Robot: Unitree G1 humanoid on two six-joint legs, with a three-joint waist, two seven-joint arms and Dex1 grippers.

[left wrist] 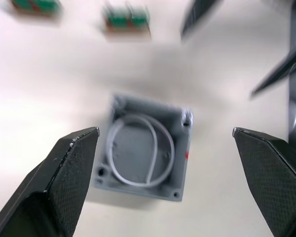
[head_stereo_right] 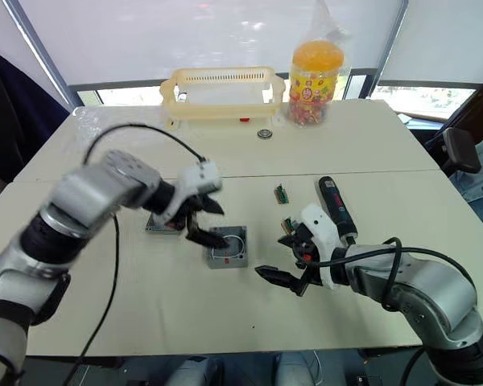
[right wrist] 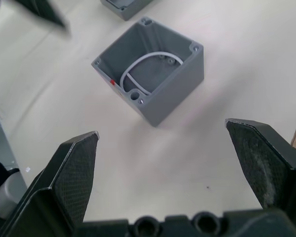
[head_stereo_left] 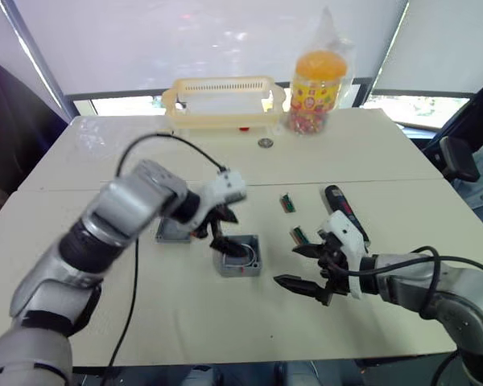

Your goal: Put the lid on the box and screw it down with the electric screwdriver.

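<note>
From the head views, the box [head_stereo_left: 239, 256] is seen open on the desk [head_stereo_left: 225, 322], with the left end effector [head_stereo_left: 224, 232] spread directly above it and the lid [head_stereo_right: 163, 223] apparently just behind. In the right wrist view, the right end effector [right wrist: 172, 143] is shown spread, near the box. The electric screwdriver [head_stereo_right: 337, 209] is lying beyond it.

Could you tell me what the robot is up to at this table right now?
It is assembling a small enclosure. The open grey box sits lidless on the table, a white loop inside. The left gripper hovers open over it; the right gripper waits open beside it, empty. The lid lies behind the left arm, and the electric screwdriver lies untouched past the right gripper.
</note>
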